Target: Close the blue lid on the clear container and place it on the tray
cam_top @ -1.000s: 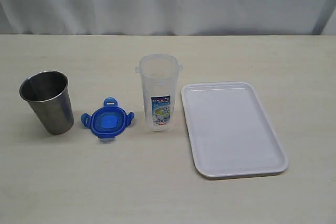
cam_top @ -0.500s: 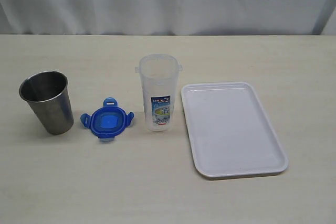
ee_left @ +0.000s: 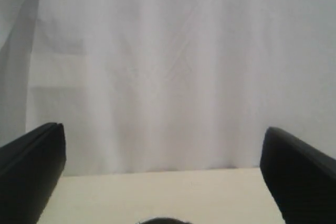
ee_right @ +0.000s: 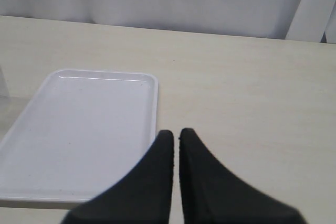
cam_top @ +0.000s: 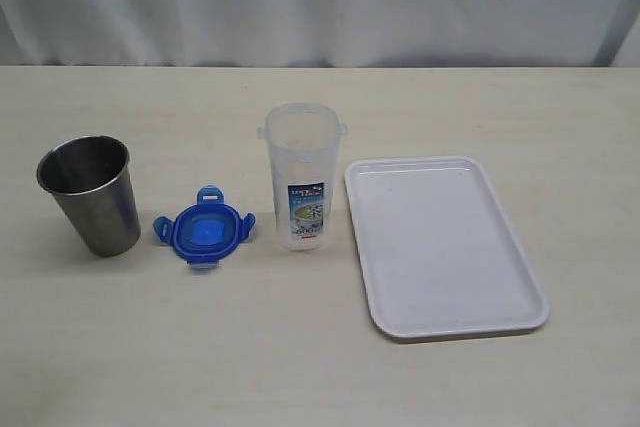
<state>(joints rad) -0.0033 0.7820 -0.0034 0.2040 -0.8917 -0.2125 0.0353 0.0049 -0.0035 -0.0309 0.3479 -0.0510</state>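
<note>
Well, in the exterior view no arm shows at all. The blue lid [cam_top: 204,231] lies flat on the tabletop [cam_top: 300,367], left of the middle of the frame. The clear container [cam_top: 303,175] stands upright in the middle with its top open, near the lid but not touching it. The tray [cam_top: 445,247] sits on the right, just beside the container, and nothing is on it. A steel cup [cam_top: 88,195] stands at the far left.

In the left wrist view, the left jaws are spread wide, one in each lower corner of the frame. Nothing is between them. Behind them hangs a white curtain [ee_left: 168,66], with a strip of tabletop [ee_left: 157,192] low in the frame.

In the right wrist view, the right jaws are pressed together at the bottom middle, and they hold nothing. The tray [ee_right: 79,129] lies in the left half of the frame.

I think the job is just starting, at the step of getting the lid. Next, the left jaws should go down to the lid. It lies low and flat, so they may have to pinch an edge.
</note>
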